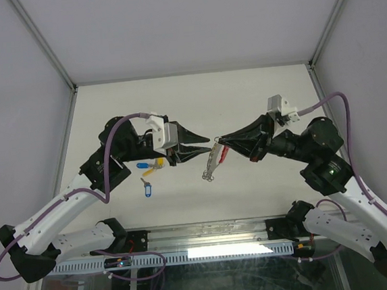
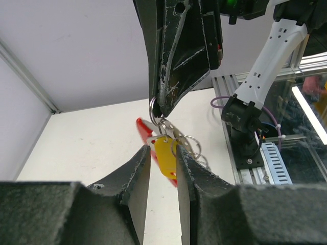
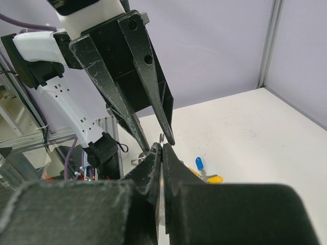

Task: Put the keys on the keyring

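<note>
My right gripper is shut on a thin metal ring of the keyring and holds it above the table; the red crescent and chain hang below. My left gripper meets it tip to tip, its jaws slightly apart. In the left wrist view, a yellow-tagged key hangs on the keyring right at my open left gripper; I cannot tell if it touches the fingers. Two yellow keys and two blue keys lie on the table by the left arm.
An aluminium rail runs along the near table edge between the arm bases. Enclosure walls and posts close the back and sides. The right arm's base shows beside the rail.
</note>
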